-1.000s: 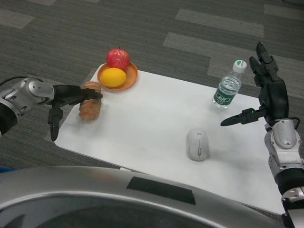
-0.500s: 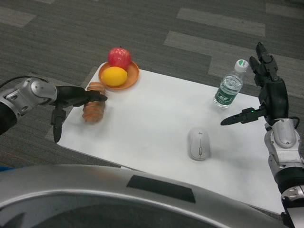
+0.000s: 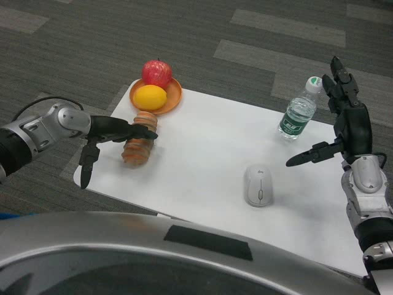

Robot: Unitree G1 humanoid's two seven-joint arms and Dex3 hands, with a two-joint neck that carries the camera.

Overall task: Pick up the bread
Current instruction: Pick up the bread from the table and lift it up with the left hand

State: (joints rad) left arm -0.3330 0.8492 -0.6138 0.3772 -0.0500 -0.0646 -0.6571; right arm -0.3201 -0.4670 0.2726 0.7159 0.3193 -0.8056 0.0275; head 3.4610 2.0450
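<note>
One bread (image 3: 139, 146) at left part of white table (image 3: 202, 153), just below orange plate (image 3: 168, 97). Left hand (image 3: 113, 134) lies over bread, not gripping it: fingers lie across its top, thumb points down beside its left side; top of loaf partly hidden by fingers, contact with table cannot be told. Plate holds lemon (image 3: 150, 97) and red apple (image 3: 156, 72) behind it. Computer mouse (image 3: 258, 185) lies mid-table. Water bottle (image 3: 298, 115) upright near far right edge. Right hand (image 3: 345, 126) raised beside bottle, fingers spread, holding nothing
</note>
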